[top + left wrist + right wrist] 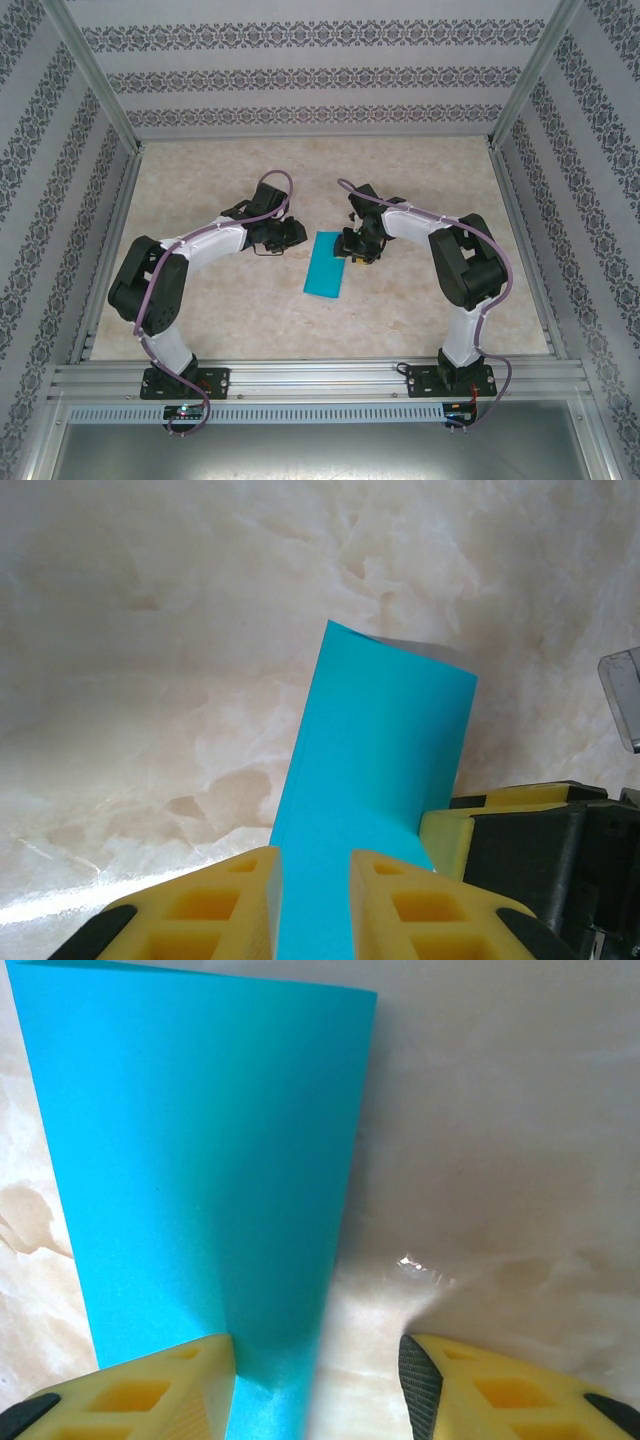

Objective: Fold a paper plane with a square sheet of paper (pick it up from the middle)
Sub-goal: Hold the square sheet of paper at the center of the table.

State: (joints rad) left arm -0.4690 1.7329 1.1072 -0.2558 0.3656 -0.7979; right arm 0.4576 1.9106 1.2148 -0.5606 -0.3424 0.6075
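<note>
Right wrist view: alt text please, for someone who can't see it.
The teal-blue paper lies folded over on a marbled beige table. The right claw stands open at the bottom, one yellow finger over the paper, one over the table.

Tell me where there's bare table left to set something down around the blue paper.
The widest bare stretch is the far table, between the back wall and the two grippers. A second strip lies between the teal paper and the front rail. The centre is crowded: the left gripper and right gripper flank the paper, and the right one reaches over its edge.
</note>
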